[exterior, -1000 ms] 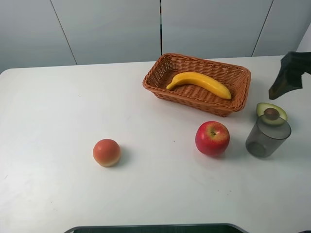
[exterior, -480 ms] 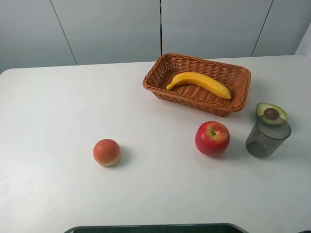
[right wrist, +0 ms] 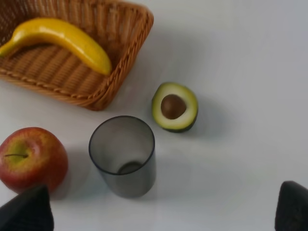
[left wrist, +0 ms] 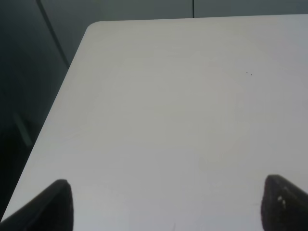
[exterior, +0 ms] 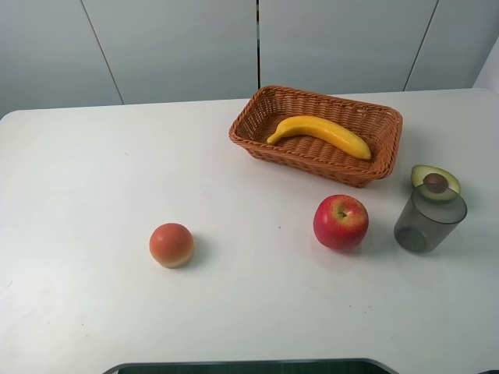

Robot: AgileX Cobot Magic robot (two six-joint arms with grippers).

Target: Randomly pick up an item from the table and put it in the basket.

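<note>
The yellow banana (exterior: 322, 133) lies inside the orange-brown wicker basket (exterior: 387, 151) at the back right of the white table (exterior: 93, 171). It also shows in the right wrist view (right wrist: 60, 41), in the basket (right wrist: 126, 62). Neither arm shows in the exterior high view. My right gripper (right wrist: 163, 211) is open and empty, its fingertips (right wrist: 26, 211) spread wide above the table near the cup. My left gripper (left wrist: 168, 207) is open and empty over a bare table corner (left wrist: 159, 110).
A red apple (exterior: 341, 222) sits in front of the basket, beside a translucent grey cup (exterior: 429, 218) and a halved avocado (exterior: 436, 181). A round orange-pink fruit (exterior: 171, 245) lies at the front left. The apple (right wrist: 30, 159), cup (right wrist: 123, 155) and avocado (right wrist: 174, 106) show in the right wrist view.
The right gripper, seen at the right edge of the exterior high view a second ago, has left that view. The banana and other things have not moved.
</note>
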